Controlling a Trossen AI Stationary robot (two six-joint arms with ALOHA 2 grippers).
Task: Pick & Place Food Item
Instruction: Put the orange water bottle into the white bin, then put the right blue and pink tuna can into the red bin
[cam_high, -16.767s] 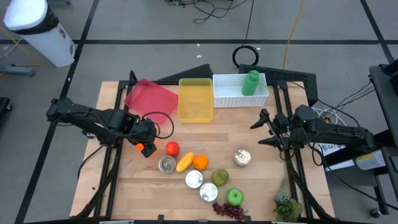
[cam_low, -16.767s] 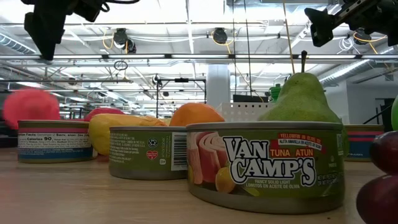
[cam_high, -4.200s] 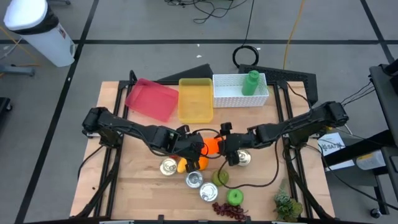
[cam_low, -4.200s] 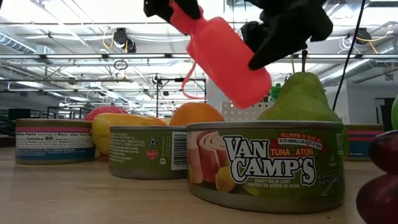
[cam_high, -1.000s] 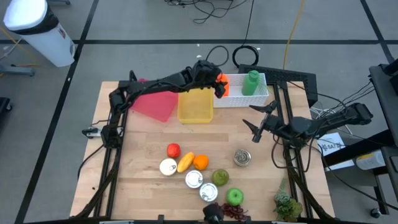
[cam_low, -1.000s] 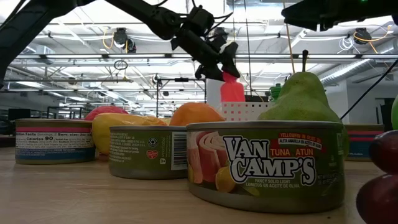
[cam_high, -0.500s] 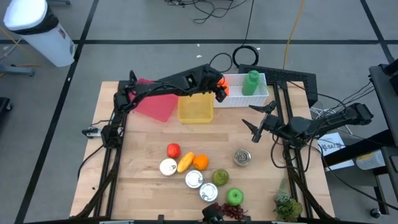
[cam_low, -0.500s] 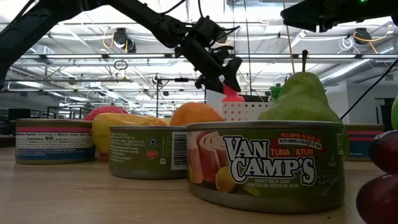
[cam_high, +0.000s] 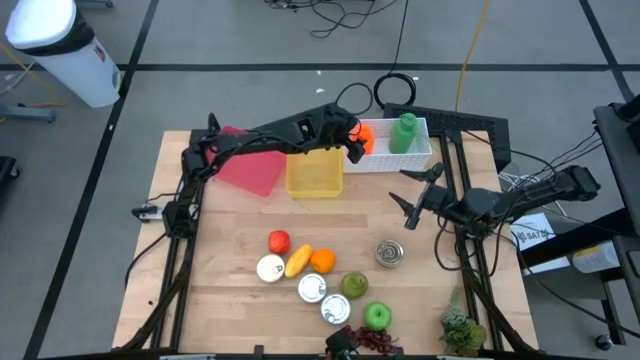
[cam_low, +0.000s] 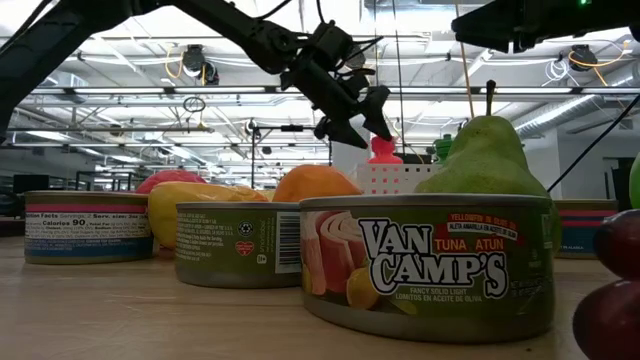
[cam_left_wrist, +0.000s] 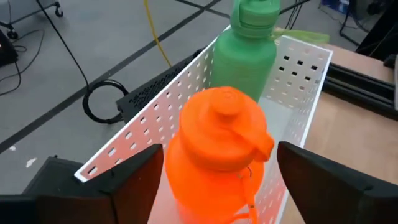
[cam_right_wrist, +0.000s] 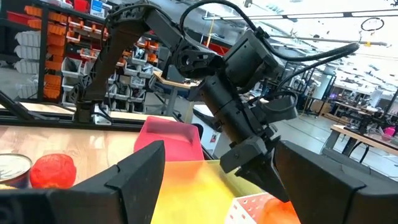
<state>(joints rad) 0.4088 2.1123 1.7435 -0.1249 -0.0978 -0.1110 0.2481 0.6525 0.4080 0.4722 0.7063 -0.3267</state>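
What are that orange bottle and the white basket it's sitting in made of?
The orange bottle looks like matte plastic: smooth, evenly coloured, with a moulded cap and loop. The white basket could be plastic or painted metal: thin, stiff walls punched with rows of small square holes. The left gripper is open beside the bottle.

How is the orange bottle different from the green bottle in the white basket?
The orange bottle sits between the open left gripper fingers; the green bottle stands alone. Orange fills the white basket end nearer the yellow bin; green stands farther along. Both stand upright with caps on.
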